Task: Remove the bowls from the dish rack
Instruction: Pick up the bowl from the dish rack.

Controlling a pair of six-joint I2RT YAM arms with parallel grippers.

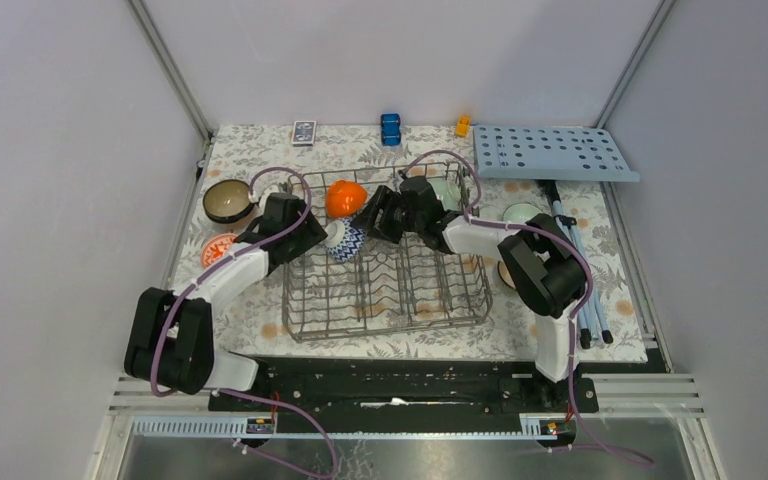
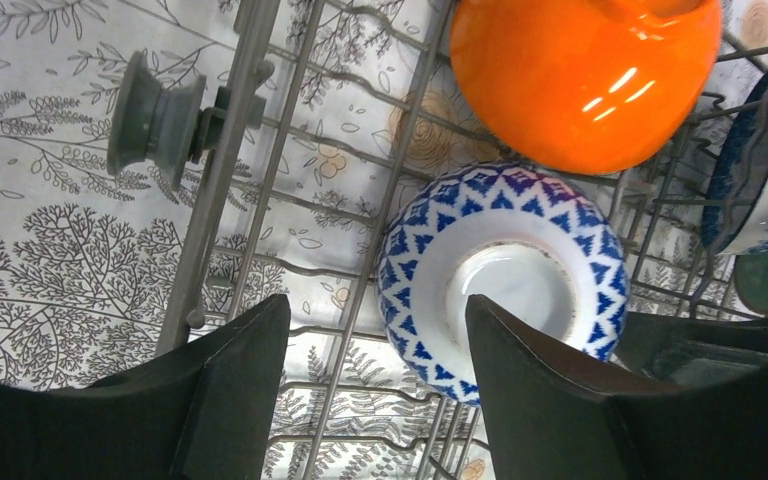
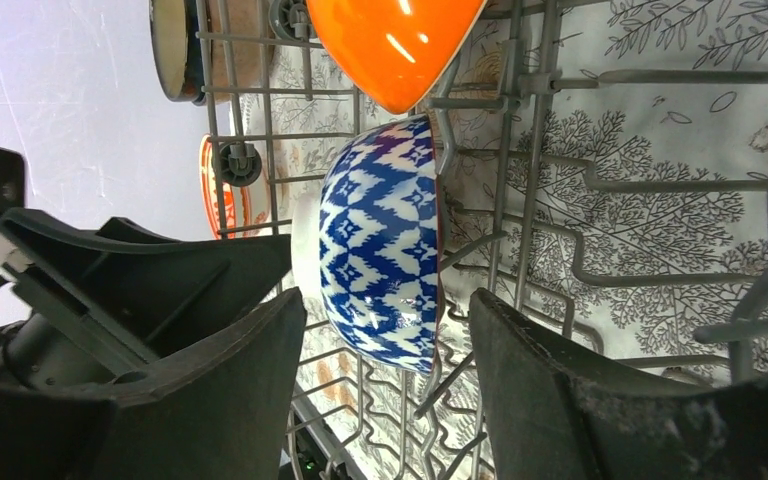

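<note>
**Patterned bowl on edge, far left in the rack**

The dish rack (image 1: 390,328) lies with its long side running left to right. In its far-left part the blue-and-white bowl (image 1: 346,241) stands on edge, foot facing left and mouth facing right. The left gripper (image 2: 378,310) and the right gripper (image 3: 388,300) flank it, jaws spread. Just beyond sits the orange bowl (image 1: 345,198).
</note>
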